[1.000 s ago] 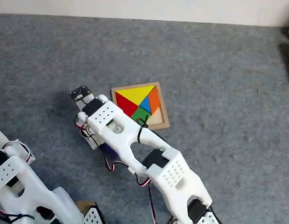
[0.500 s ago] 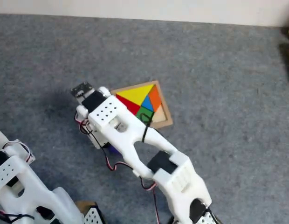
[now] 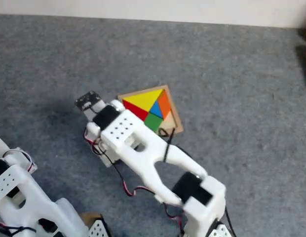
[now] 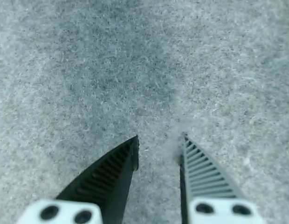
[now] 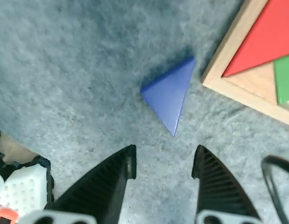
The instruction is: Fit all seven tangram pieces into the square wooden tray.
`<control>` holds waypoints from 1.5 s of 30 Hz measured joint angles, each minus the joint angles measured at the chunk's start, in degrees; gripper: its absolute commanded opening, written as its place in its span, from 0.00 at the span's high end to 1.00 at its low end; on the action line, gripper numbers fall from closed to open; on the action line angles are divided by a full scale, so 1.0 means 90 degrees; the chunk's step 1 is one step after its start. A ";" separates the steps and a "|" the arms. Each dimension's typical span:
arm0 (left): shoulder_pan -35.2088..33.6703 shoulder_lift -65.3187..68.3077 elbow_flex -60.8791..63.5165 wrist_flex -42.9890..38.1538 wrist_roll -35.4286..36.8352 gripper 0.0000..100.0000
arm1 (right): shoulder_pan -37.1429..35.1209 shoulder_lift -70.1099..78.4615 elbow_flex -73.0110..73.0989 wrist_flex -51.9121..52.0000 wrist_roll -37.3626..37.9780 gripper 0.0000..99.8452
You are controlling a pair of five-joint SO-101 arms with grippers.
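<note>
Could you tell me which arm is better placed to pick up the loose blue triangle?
Right. The right gripper, open, hangs just short of the blue triangle, which lies on the carpet beside the wooden tray. The left gripper, also open, faces bare carpet.

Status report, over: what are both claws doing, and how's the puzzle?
Left gripper open over bare carpet. Right gripper open, above blue triangle lying outside the tray. Nothing blocking it.

Right arm (image 3: 143, 148) hides 1 tray (image 3: 143, 91) corner; right wrist view's edge crops tray.
</note>
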 measured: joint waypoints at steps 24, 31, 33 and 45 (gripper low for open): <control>0.0000 0.0000 0.0000 0.0000 0.0000 0.85 | 0.0195 0.0117 0.2442 -0.3780 -0.0440 0.80; 0.0000 0.0000 0.0000 0.0000 0.0000 0.85 | 0.0195 0.0410 0.1827 -0.2862 -0.0479 0.80; 0.0000 0.0000 0.0000 0.0000 0.0000 0.85 | 0.0195 0.0576 0.1807 -0.2823 -0.0625 0.80; 0.0000 0.0000 0.0000 0.0000 0.0000 0.85 | 0.0098 0.0977 0.1592 -0.2676 -0.0791 0.80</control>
